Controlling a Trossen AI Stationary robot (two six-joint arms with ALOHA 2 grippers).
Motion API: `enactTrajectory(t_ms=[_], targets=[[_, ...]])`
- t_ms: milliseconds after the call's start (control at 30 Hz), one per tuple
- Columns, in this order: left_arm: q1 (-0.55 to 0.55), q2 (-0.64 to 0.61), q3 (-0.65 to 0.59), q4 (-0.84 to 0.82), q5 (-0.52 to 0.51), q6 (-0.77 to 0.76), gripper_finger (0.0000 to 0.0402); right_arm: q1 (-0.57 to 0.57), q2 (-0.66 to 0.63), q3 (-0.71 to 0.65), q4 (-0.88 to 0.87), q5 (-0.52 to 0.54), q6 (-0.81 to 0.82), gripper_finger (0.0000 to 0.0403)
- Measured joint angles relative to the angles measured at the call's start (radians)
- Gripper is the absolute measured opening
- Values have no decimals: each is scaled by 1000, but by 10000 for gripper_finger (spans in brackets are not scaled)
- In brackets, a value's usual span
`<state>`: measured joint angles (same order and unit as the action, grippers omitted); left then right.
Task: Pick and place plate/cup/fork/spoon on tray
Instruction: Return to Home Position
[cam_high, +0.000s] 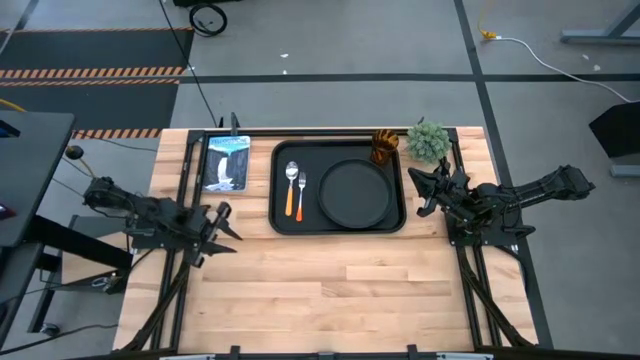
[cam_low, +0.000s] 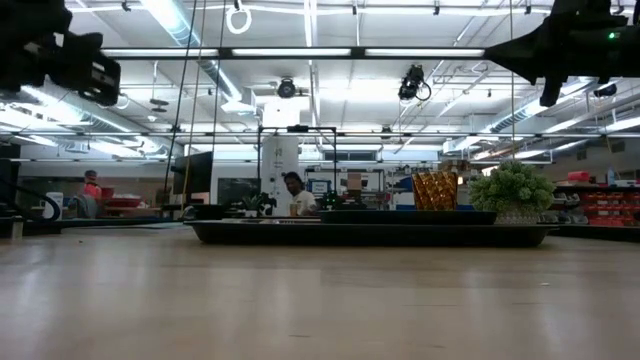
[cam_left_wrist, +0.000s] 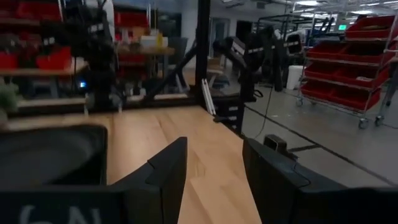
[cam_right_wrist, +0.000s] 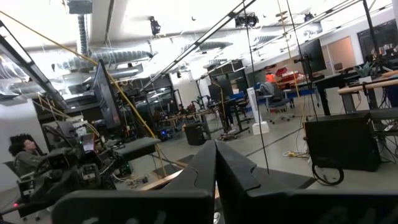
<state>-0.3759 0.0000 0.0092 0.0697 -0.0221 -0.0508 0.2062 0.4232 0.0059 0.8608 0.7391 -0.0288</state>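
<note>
The black tray (cam_high: 283, 222) lies at the table's far middle. On it the round black plate (cam_high: 355, 192) lies flat on the right. The spoon (cam_high: 291, 188) and the fork (cam_high: 301, 192) lie side by side on the left, handles toward the near edge. The amber cup (cam_high: 385, 146) stands upright at the tray's far right corner and also shows in the low view (cam_low: 435, 190). My left gripper (cam_high: 225, 225) is open and empty, left of the tray; its wrist view (cam_left_wrist: 214, 149) shows the gap. My right gripper (cam_high: 425, 190) is shut and empty, right of the tray; its fingers meet in its wrist view (cam_right_wrist: 216, 146).
A fuzzy green plant ball (cam_high: 428, 141) stands right of the cup, at the table's far right. A blue-white card (cam_high: 226, 162) lies left of the tray at the far left. Bare wood spans the table's near half (cam_high: 330, 290).
</note>
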Motion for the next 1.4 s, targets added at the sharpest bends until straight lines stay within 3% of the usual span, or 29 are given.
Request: enactTrajectory(t_ms=[1400], targets=[[-20,6,-1,-29,-9,-16,165,0,0,0,0,0,0,16]])
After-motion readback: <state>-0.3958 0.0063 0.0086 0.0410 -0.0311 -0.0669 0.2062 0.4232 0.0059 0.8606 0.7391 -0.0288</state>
